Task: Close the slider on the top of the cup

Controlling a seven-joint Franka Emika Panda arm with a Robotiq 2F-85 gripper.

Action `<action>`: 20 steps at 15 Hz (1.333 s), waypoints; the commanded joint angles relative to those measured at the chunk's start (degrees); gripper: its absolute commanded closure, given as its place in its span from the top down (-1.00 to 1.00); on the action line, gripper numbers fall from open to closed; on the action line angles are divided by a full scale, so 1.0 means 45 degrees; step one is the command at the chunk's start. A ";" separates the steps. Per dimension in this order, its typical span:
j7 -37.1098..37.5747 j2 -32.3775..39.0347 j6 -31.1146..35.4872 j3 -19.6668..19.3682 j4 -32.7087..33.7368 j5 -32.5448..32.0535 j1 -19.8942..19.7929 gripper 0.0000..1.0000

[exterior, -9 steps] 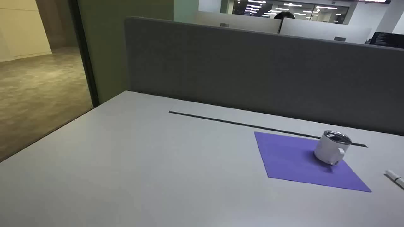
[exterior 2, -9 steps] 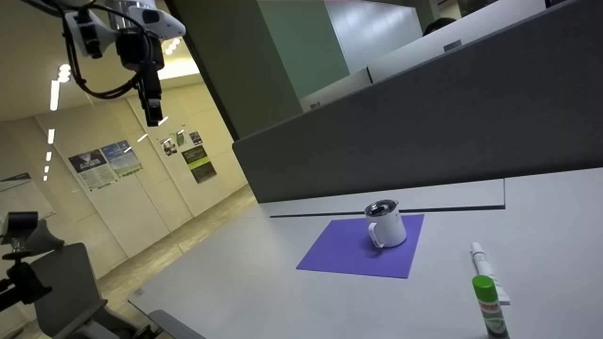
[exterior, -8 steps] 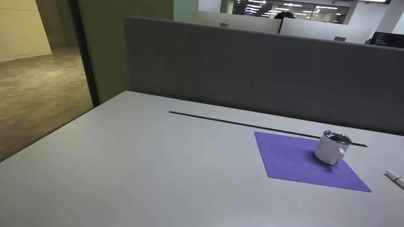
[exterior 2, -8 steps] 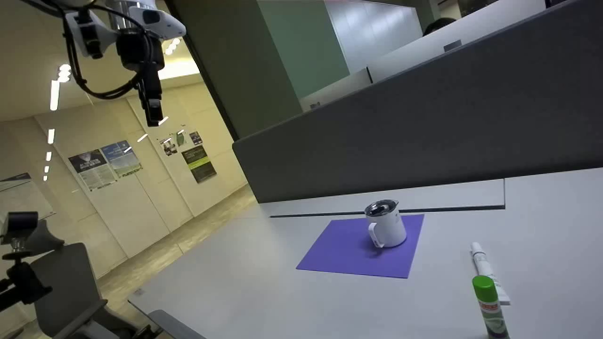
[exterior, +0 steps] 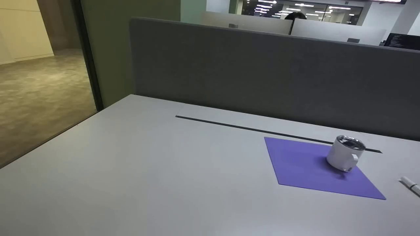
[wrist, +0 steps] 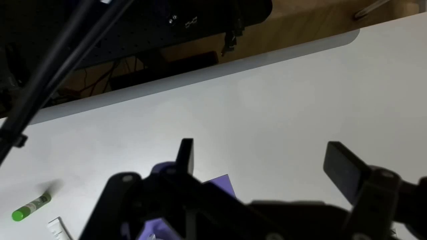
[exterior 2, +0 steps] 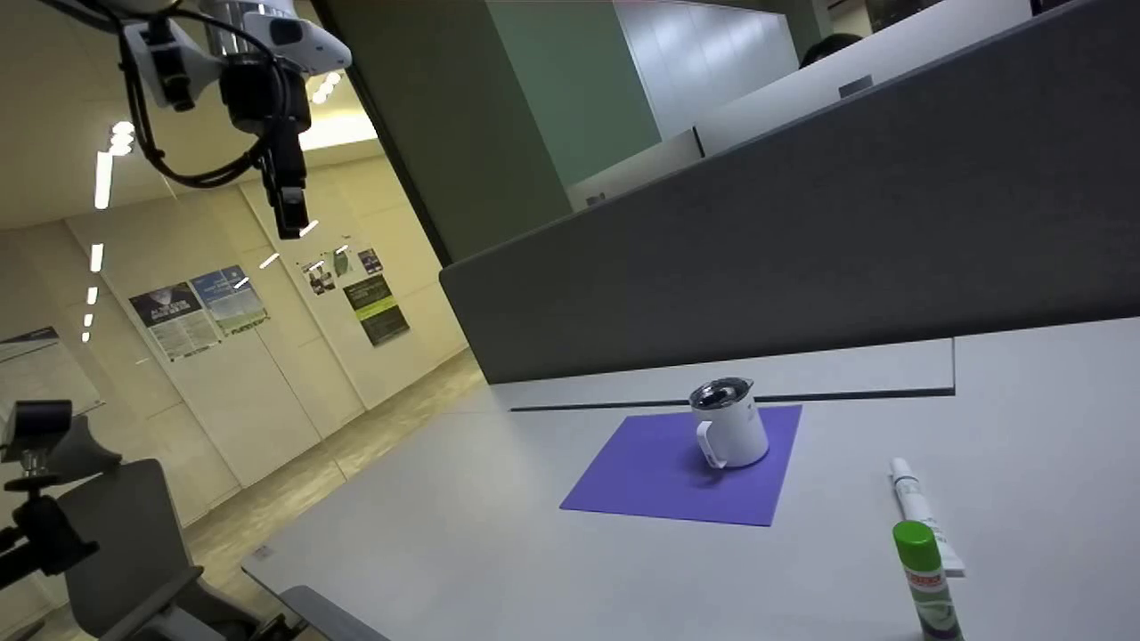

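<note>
The white cup (exterior: pixel 343 159) stands upright on the purple mat (exterior: pixel 298 164) in both exterior views (exterior 2: pixel 735 436). Its handle is toward the camera. The clear and dark lid (exterior: pixel 351 143) is on top and also shows in an exterior view (exterior 2: pixel 720 393). The slider's position on the lid is too small to tell. My gripper (exterior 2: pixel 289 214) hangs high above the table, left of and well apart from the cup. In the wrist view my gripper (wrist: pixel 262 153) is open with nothing between its fingers. There the gripper hides most of the mat (wrist: pixel 223 183) and nearly all of the cup.
A white tube (exterior 2: pixel 924 516) and a green-capped stick (exterior 2: pixel 926 579) are on the table at the right. Both also show in the wrist view, the tube (wrist: pixel 58 229) beside the stick (wrist: pixel 31 207). A dark grey partition (exterior: pixel 262 78) stands along the table's back edge.
</note>
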 commanded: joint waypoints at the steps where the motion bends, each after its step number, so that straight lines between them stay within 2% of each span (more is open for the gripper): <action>1: -0.0006 0.0010 -0.0032 0.0020 0.0030 0.0002 -0.0028 1.00; 7: -0.0007 0.0009 -0.0032 0.0020 0.0030 0.0002 -0.0028 1.00; 11: -0.1204 0.1095 0.0672 -0.0058 0.0954 -0.2214 -0.0238 1.00; 14: -0.1790 0.2060 0.1751 -0.0313 0.1589 -0.3759 -0.0496 1.00; 17: -0.1945 0.3280 0.2639 -0.0543 0.2645 -0.5507 -0.0759 1.00; 20: -0.1731 0.4569 0.2930 -0.0787 0.3966 -0.7052 -0.0863 1.00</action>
